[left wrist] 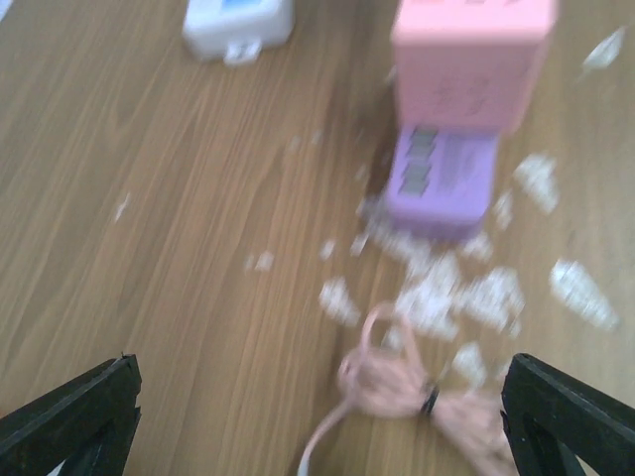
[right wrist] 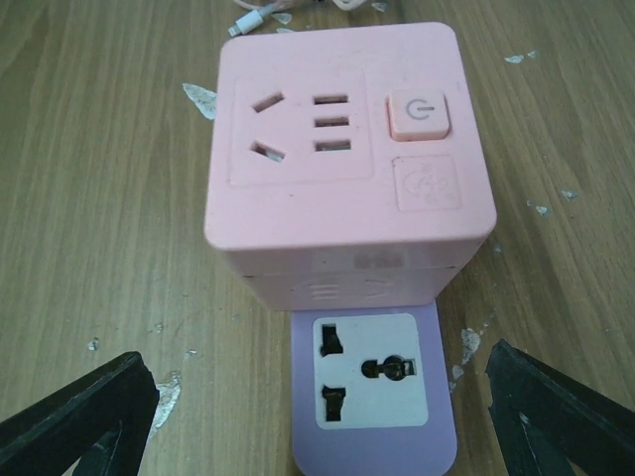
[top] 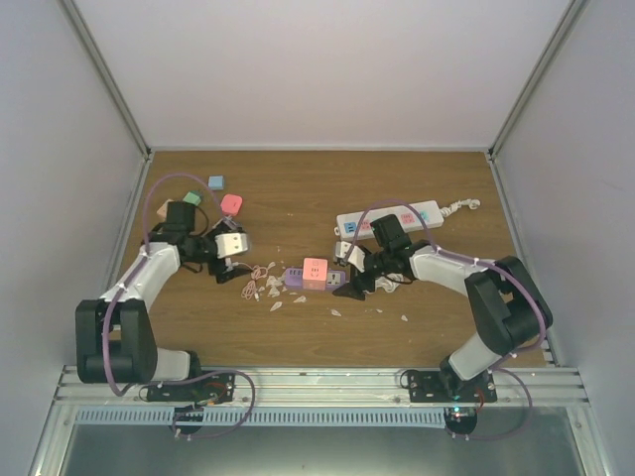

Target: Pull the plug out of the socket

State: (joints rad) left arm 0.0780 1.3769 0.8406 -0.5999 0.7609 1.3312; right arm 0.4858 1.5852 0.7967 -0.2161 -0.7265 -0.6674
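Observation:
A pink cube plug (top: 315,270) sits plugged into a purple socket strip (top: 295,279) at the table's middle. In the right wrist view the pink cube (right wrist: 342,149) covers the far part of the purple strip (right wrist: 372,387), and one white outlet face shows. My right gripper (right wrist: 317,426) is open, its fingers on either side of the strip's near end, not touching it; it also shows in the top view (top: 349,286). My left gripper (top: 228,268) is open and empty, left of the strip. Its wrist view, blurred, shows the cube (left wrist: 471,59) and strip (left wrist: 442,178) ahead.
A bundled pink cable (left wrist: 397,382) and several white scraps (left wrist: 580,293) lie between my left gripper and the strip. A white power strip (top: 389,218) lies at the back right. Small coloured cubes (top: 215,182) sit at the back left.

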